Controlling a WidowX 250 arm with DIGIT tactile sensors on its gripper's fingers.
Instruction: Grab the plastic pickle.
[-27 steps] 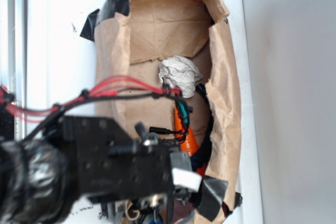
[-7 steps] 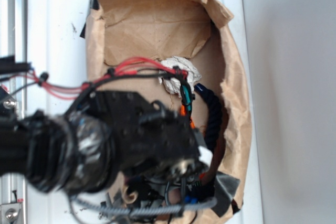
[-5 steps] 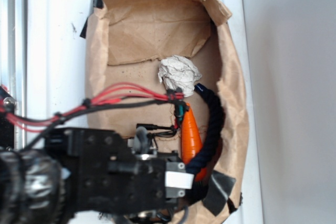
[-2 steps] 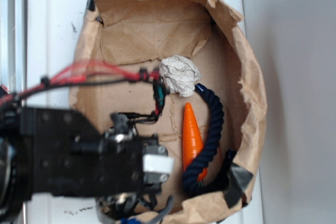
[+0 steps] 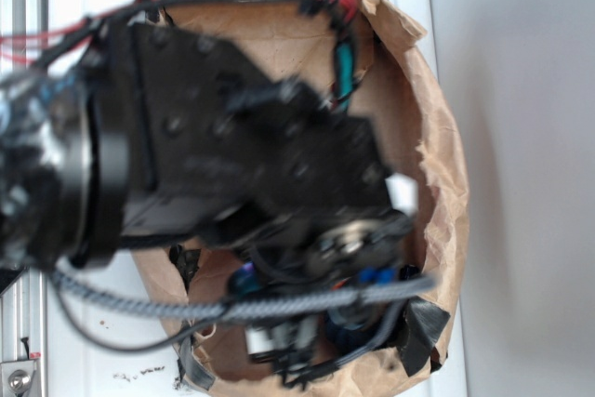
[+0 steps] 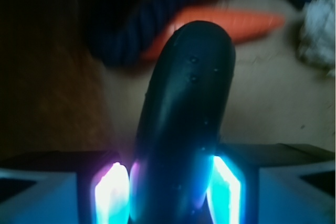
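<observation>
Pickle: dark green-black oblong, rounded tip, small dimples on the skin; stands up between the two glowing fingers in the wrist view, filling the middle of the frame.
End effector: pinching the pickle, one lit pad against each side of it (blue-white and violet glow on the skin).
Carrot: orange, lying flat behind the pickle, tip pointing right.
Rope: thick navy, curled just beside and over the carrot's blunt end.
Paper wad: white, crumpled, at the right edge, blurred.
Bag: brown paper, open, lying on the white bench; black tape at its lower right corner.
Arm: black, blurred, covers most of the bag's inside in the exterior view; red and black wires on top.
Writing: none readable.
</observation>
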